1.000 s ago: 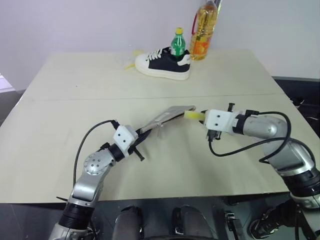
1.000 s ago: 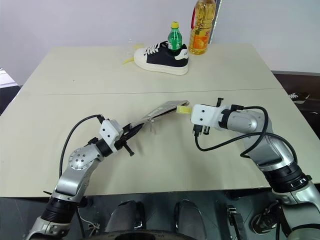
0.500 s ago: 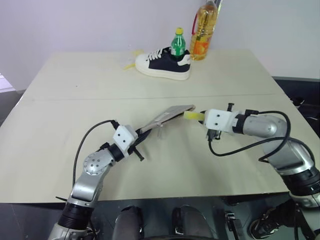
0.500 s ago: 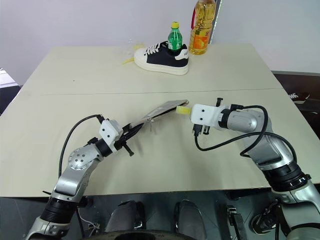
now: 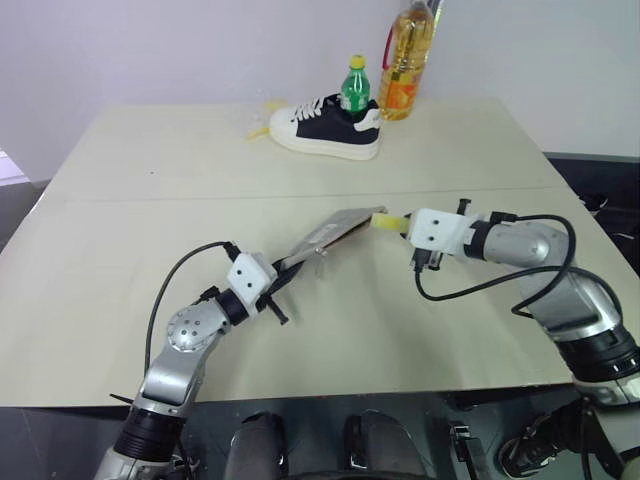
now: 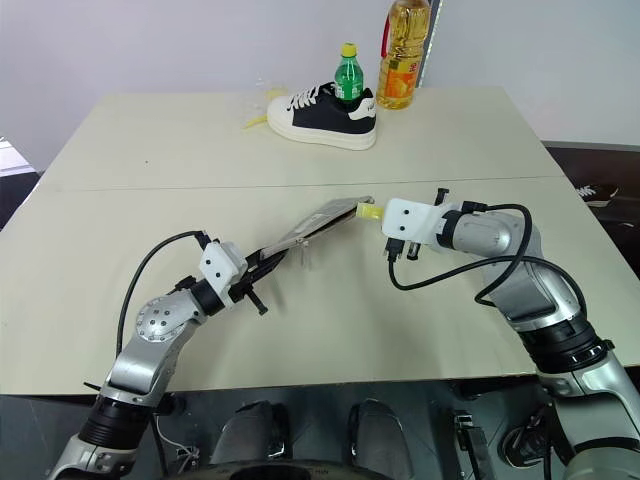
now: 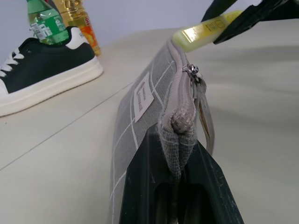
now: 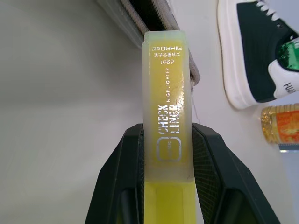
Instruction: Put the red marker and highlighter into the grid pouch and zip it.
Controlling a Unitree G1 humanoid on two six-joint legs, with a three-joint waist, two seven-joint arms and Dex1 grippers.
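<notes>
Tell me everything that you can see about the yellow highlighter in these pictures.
The highlighter is a short, flat, translucent yellow plastic stick with silver lettering. The right gripper is shut on its rear part, one black finger on each side. It is held above the table, its free end at the open end of the grid pouch, which the left gripper holds up.

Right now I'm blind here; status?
Left claw shut on pouch. Right claw shut on highlighter, tip at pouch mouth. Nothing in the way.

Pouch (image 7: 140, 112): woven grey cloth, matt, metal zip pull. Highlighter (image 8: 166, 107): glossy translucent plastic, silver print. Table (image 5: 300, 160): smooth, matt.
</notes>
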